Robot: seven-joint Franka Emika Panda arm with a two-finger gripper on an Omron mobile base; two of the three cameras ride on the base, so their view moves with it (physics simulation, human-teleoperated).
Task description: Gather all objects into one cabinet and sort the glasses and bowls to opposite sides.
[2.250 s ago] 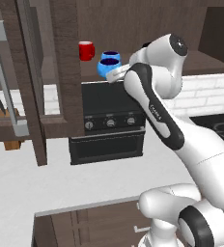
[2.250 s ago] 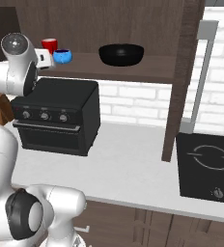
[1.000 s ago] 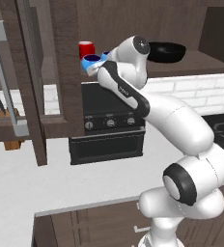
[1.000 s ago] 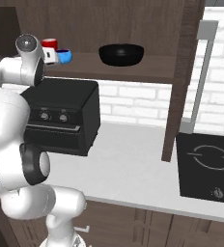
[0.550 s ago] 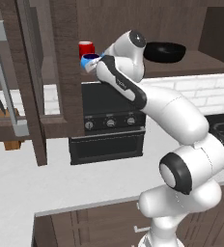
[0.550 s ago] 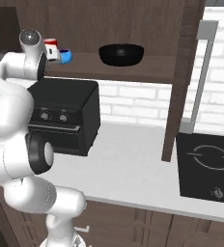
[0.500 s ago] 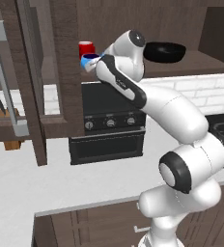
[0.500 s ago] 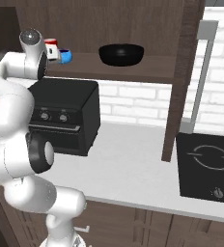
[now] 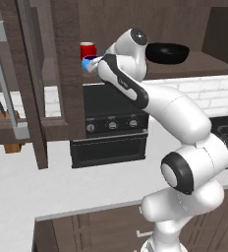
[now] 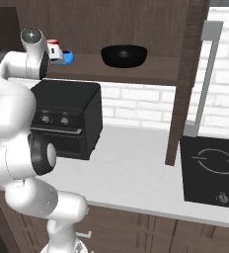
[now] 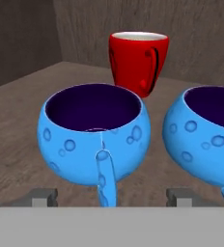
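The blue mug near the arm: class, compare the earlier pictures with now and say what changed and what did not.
The arm carried the blue mug leftward along the cabinet shelf toward the red cup and set it beside the second blue mug. The tool has let go; its fingertips now stand wide apart on either side of the handle. The black bowl and red cup stayed put.

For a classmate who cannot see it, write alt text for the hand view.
A bright blue mug with a dark inside stands upright on the wooden cabinet shelf, its handle pointing at the camera between the open gripper fingertips. A second blue mug stands beside it at the right edge, and a red cup stands behind them.
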